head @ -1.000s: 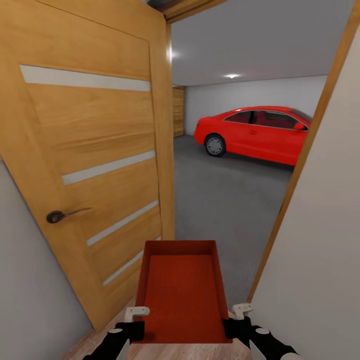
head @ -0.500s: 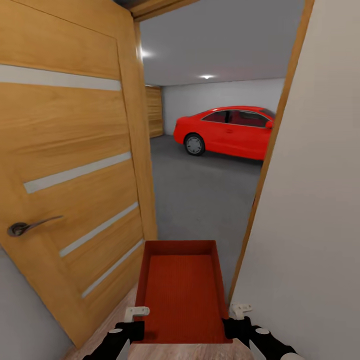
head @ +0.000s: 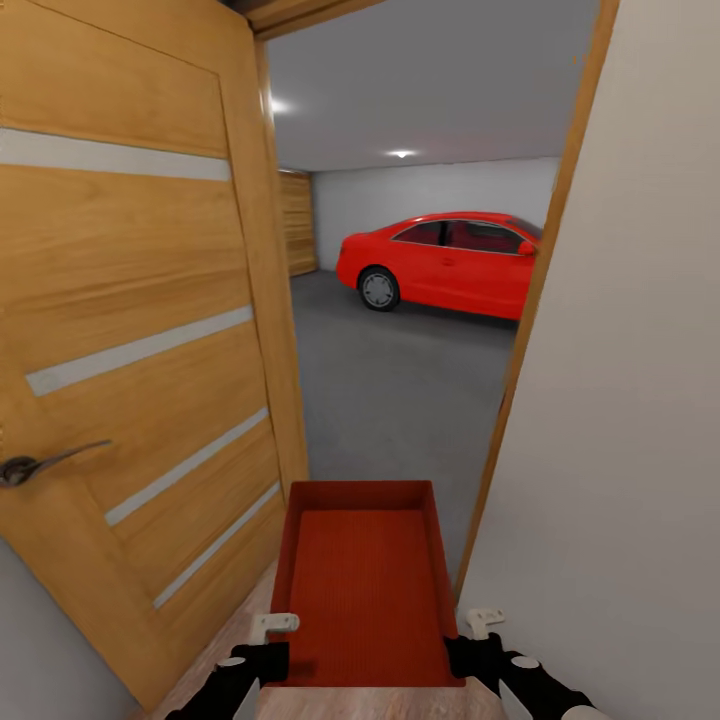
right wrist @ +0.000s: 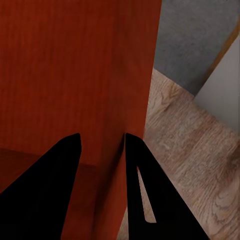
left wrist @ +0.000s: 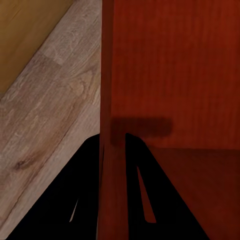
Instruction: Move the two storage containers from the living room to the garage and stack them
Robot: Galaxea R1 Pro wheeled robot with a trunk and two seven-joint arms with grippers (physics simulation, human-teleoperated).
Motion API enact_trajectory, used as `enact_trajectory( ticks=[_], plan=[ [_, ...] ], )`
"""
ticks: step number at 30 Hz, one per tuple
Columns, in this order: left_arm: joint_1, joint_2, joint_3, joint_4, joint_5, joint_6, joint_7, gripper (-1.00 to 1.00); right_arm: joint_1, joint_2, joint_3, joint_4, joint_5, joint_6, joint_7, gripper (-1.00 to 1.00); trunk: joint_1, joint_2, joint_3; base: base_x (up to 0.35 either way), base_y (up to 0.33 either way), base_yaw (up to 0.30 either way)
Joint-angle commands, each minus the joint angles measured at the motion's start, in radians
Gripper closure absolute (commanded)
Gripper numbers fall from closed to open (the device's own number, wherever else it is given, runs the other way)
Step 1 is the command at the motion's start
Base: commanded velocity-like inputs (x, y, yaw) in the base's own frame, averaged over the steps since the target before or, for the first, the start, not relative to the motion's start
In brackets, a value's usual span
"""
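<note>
Two end effectors sit at the bottom edge of the head view, the left end effector [head: 262, 650] at lower left and the right end effector [head: 480, 645] at lower right, both partly cut off by the frame. Each is clamped on a side wall of one storage container [head: 362, 585], which fills the lower centre of that view, open side up. In the left wrist view the left end effector [left wrist: 114, 150] has its black fingers [left wrist: 82, 190] on either side of the thin orange-red wall of the storage container [left wrist: 175, 75]. In the right wrist view the right end effector [right wrist: 102, 145] straddles the opposite wall of the storage container [right wrist: 65, 75] in the same way.

Beneath the container lies a strip of light wood-plank flooring [head: 215, 655], mostly hidden by the bin. A wooden door [head: 140, 330] with pale inlaid stripes takes up the left of the frame, its dark lever handle [head: 40, 462] cut off at the left edge. A pale wall [head: 630, 400] covers the right side, hiding part of the garage [head: 440, 120].

Through the doorway, the grey concrete floor [head: 400, 390] stretches away to a red car [head: 440, 262] at centre, its front hidden behind the door frame.
</note>
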Motion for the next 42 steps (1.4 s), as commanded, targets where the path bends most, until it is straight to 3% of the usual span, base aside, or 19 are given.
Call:
enact_trajectory(
  ticks=[1, 27, 42],
  plan=[
    [-0.001, 0.046, 0.042, -0.019, 0.005, 0.006, -0.002, 1.00, -0.001, -0.020, -0.016, 0.003, 0.011, -0.005, 0.049, 1.00, 0.001, -0.002, -0.002, 0.142, 0.213, -0.001],
    [-0.001, 0.046, 0.042, -0.020, 0.005, 0.006, -0.002, 1.00, -0.001, -0.019, -0.017, 0.003, 0.011, -0.005, 0.046, 1.00, 0.001, -0.002, -0.002, 0.140, 0.215, -0.001],
    [-0.001, 0.046, 0.042, -0.020, 0.005, 0.006, -0.002, 1.00, -0.001, -0.019, -0.017, 0.003, 0.011, -0.005, 0.046, 1.00, 0.001, -0.002, -0.002, 0.005, 0.008, -0.245]
  ],
)
